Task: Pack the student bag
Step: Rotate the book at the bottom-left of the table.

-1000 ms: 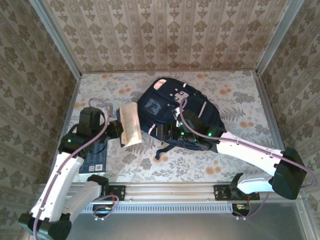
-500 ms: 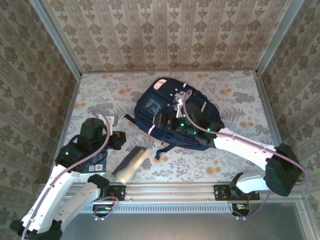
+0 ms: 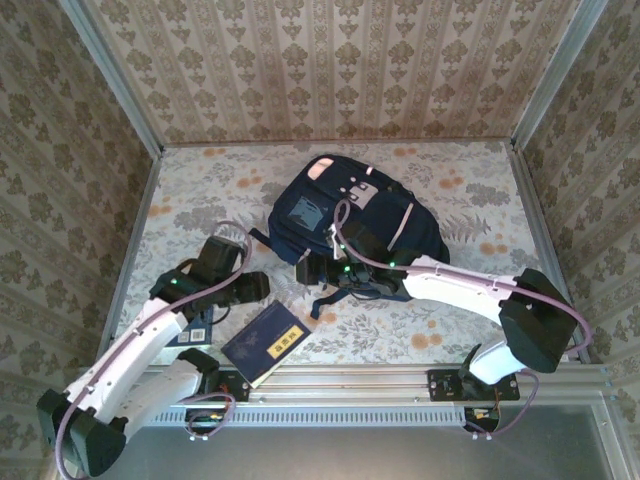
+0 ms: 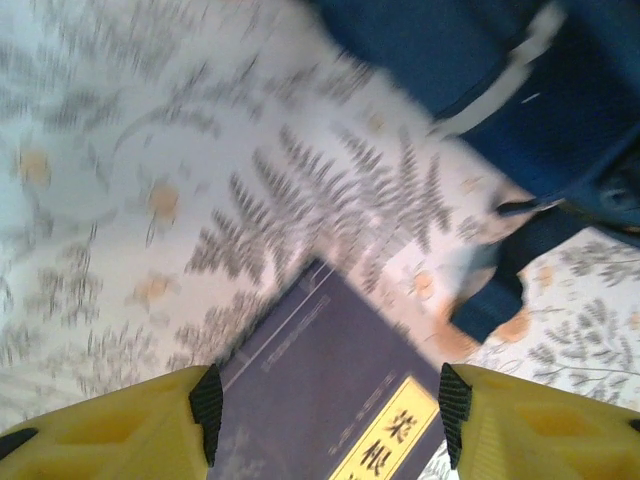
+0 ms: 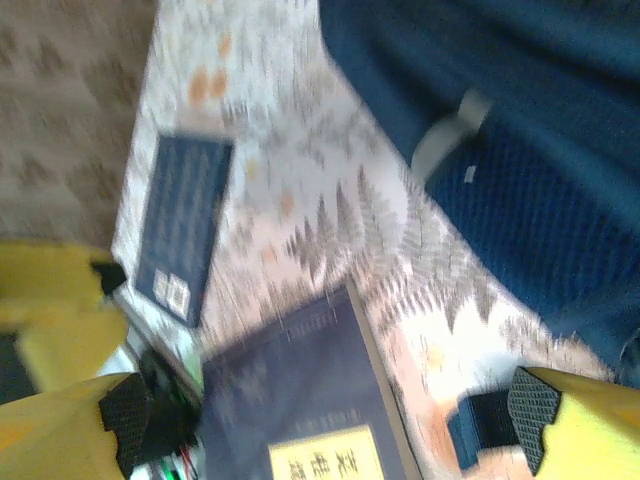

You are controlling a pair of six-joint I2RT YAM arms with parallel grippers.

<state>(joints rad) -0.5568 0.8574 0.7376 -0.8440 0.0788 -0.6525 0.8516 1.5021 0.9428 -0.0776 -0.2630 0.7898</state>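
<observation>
On table (image 3: 200, 190): student bag (image 3: 310, 215) navy, pale-striped, lying flat.

The table (image 3: 470, 330), under a floral cloth, carries the bag (image 3: 320, 205) toward the back. A dark book (image 3: 265, 343) with a yellow label lies flat at the near edge. A second book (image 3: 193, 331), partly hidden, seems to lie flat left of it.

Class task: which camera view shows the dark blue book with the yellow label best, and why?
The top external view: the book with the yellow label appears whole, sharp and uncovered. Both wrist views catch part of its cover, blurred and cut off at the bottom edge.
</observation>
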